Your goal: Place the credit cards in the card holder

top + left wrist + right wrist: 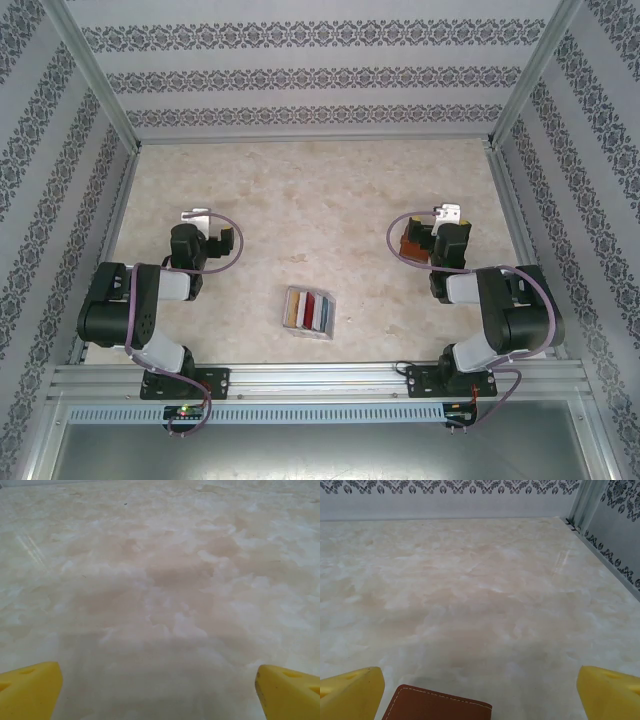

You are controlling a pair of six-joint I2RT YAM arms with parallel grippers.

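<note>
The right pincer (pixel 450 214) is largely masked from above by its own wrist. In its wrist view (pixel 480 690) the two yellow wedge-shaped fingers (pixel 350 692) are cropped to their tips; they stand wide apart and grip nothing. The card holder (pixel 437 705), orange-brown and leather-grained with pale stitching round a curved corner, lies flat under the gap, nearer the left-hand finger and cut off by the frame edge. From above the card holder (pixel 409 243) is half covered by the wrist, and its clasp is not discernible. The left pincer (pixel 196 216) is likewise spread and empty (pixel 160 690) over the bare, cream, marbled table (pixel 320 190). The credit cards (pixel 308 310) sit well behind both pincers, between the arms, as yellow, white, dark red and grey strips in a clear tray (pixel 333 318); their count is uncertain.
</note>
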